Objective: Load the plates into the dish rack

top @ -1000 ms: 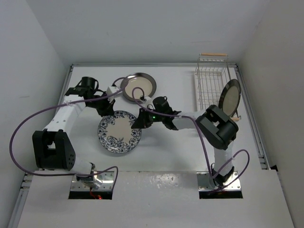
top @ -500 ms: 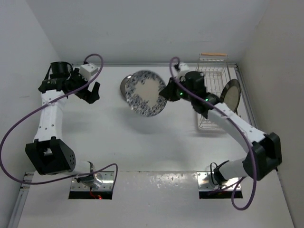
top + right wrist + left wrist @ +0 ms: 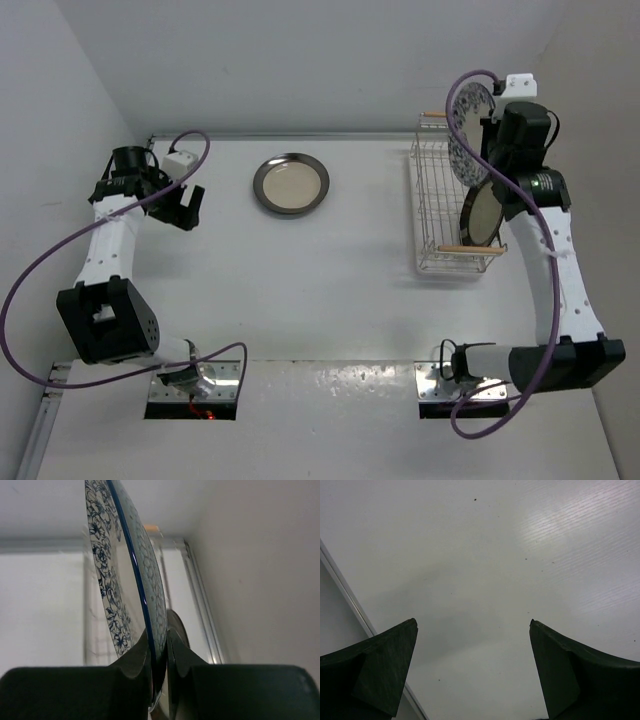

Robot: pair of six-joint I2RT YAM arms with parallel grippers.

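Since half a second ago the blue-flowered plate (image 3: pixel 466 130) has gone from mid-air over the middle of the table (image 3: pixel 330 290) to the far right corner, carried there by the right arm. It is now above the far end of the dish rack (image 3: pixel 435 215). The left arm has barely shifted.

The plate stands on edge, nearly upright, its top leaning a little to the left. Its patterned face is turned toward the left side of the table. It is glossy white with a dense blue floral band and a thin blue rim line, seen edge-on from the right wrist (image 3: pixel 107 580).

The right gripper (image 3: pixel 492 135) pinches the rim, one finger (image 3: pixel 135 660) on each face, and the plate rises away from the fingers. I cannot tell whether its lower edge touches the wires.

The rack is a long white wire basket along the right edge, its long axis running near to far, with a wooden bar at each short end. A cream plate with a dark rim (image 3: pixel 483 212) stands on edge in its near half, just below the lifted plate.

Another dark-rimmed cream plate (image 3: pixel 291 183) lies flat near the far edge, left of centre and well apart from the rack.

The left gripper (image 3: pixel 187 207) hangs by the far left corner with its dark fingers (image 3: pixel 385 665) spread wide over bare white tabletop (image 3: pixel 495 555), holding nothing.
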